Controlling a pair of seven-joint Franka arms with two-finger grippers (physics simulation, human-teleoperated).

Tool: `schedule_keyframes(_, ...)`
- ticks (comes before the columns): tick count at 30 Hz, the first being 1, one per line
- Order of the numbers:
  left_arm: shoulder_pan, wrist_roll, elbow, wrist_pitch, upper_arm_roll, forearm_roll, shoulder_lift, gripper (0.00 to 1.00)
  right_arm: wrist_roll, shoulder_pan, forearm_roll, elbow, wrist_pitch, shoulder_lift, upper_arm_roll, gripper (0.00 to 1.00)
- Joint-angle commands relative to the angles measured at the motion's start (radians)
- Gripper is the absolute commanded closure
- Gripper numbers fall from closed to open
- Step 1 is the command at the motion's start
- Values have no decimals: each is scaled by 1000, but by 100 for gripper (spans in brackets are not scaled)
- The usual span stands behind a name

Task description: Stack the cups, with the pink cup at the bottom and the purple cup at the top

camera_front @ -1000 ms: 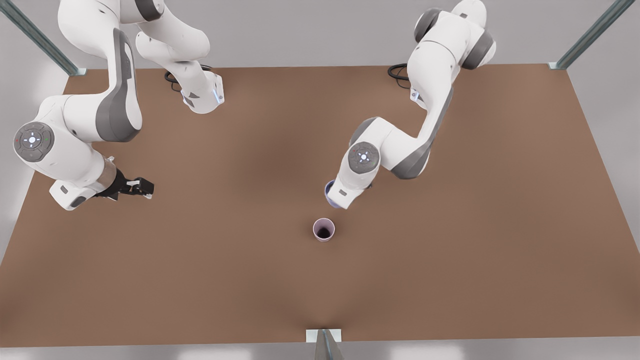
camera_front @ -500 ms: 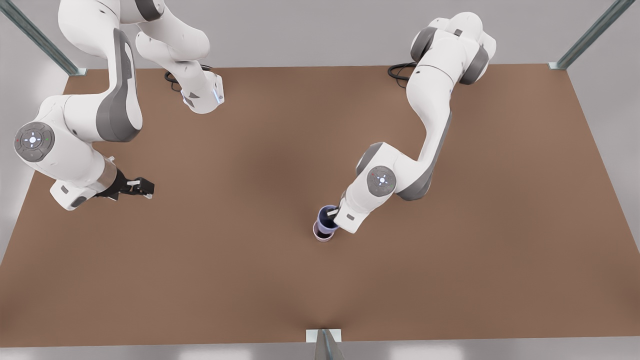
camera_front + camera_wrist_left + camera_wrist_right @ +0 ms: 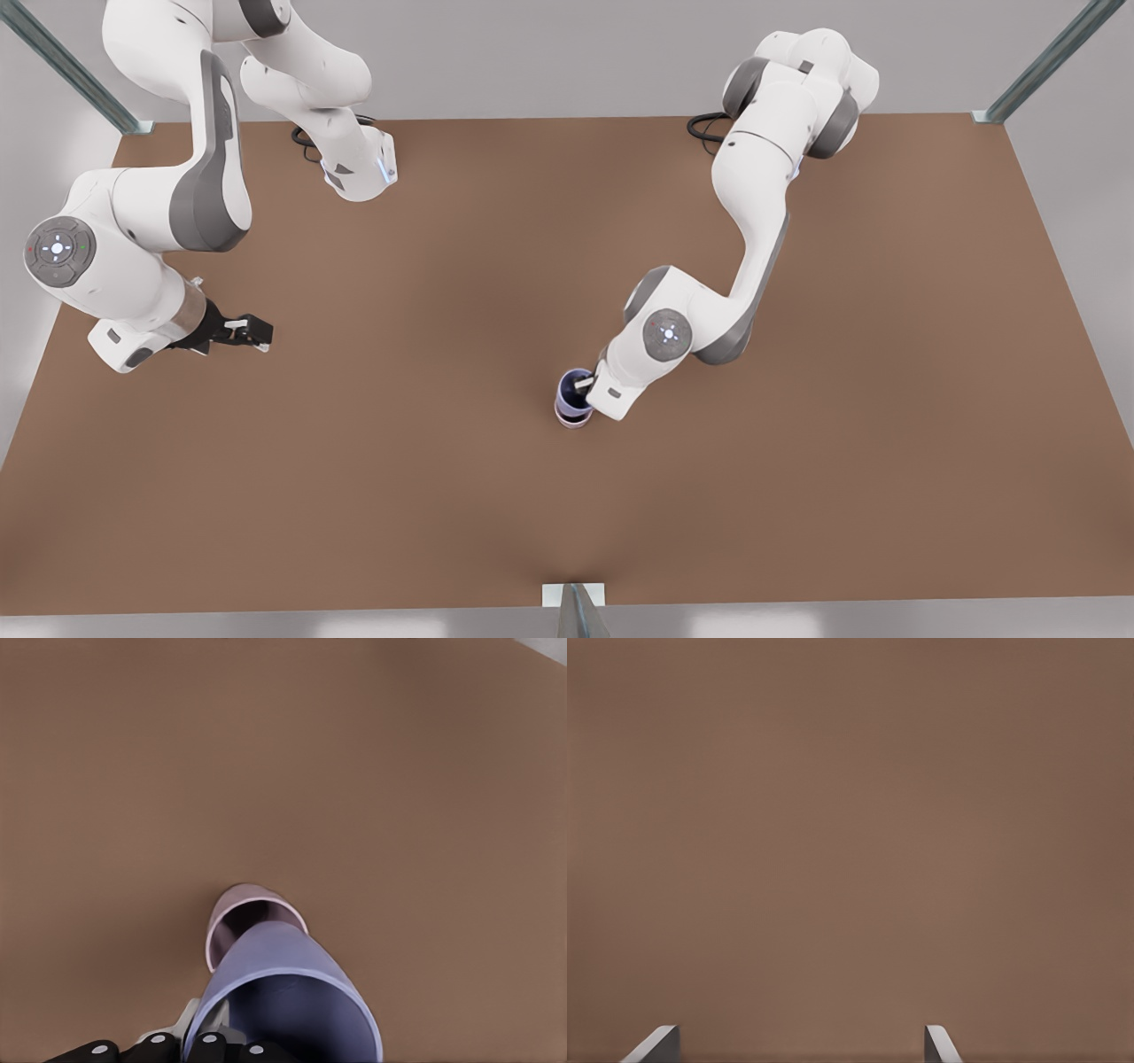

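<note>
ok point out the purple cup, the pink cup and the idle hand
purple cup (image 3: 292,992), left wrist view, its outer wall below the rim
pink cup (image 3: 232,904), left wrist view, its visible rim
right hand (image 3: 248,332), front view, between its fingertips, at the front view's left

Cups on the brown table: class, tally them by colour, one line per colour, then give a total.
Pink cup: 1
Purple cup: 1
Total: 2 cups

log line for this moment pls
left gripper: shut on purple cup, entering pink cup | right gripper: open, waiting
</note>
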Motion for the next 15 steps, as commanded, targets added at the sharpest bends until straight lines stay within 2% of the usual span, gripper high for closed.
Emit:
schedule_keyframes(1,0,2,0,1,0,-49,0,79,0,0,0,0,-2,1,1,0)
schedule_keyframes(15,-2,5,-8,3,0,-37,23,79,0,1,0,2,1,1,1,0)
